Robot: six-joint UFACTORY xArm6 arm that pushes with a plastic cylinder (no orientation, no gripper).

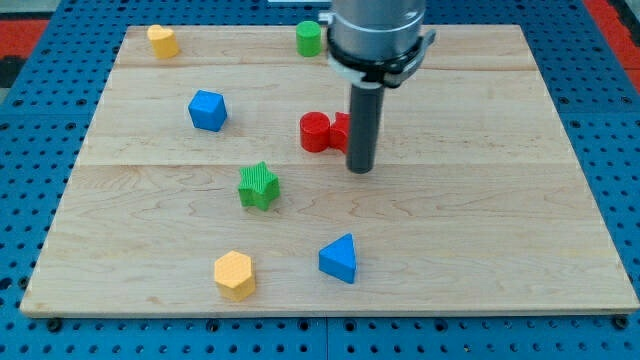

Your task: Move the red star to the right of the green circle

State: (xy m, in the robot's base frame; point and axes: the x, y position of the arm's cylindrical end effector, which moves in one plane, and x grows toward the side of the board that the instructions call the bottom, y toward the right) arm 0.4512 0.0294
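The green circle (309, 38) stands near the view's top edge of the wooden board (480, 210), just left of the arm's body. A red cylinder-like block (316, 132) sits at the board's middle. Touching its right side is a second red block (340, 127), largely hidden behind my rod, so its shape is unclear; it may be the red star. My tip (360, 169) rests on the board just right of and slightly below these two red blocks, close to the hidden one.
A blue block (208, 110) sits at the left. A green star (259, 186) lies left of and below the tip. A yellow block (163, 41) is at top left. A yellow hexagon (234, 274) and a blue triangle (339, 259) sit near the bottom.
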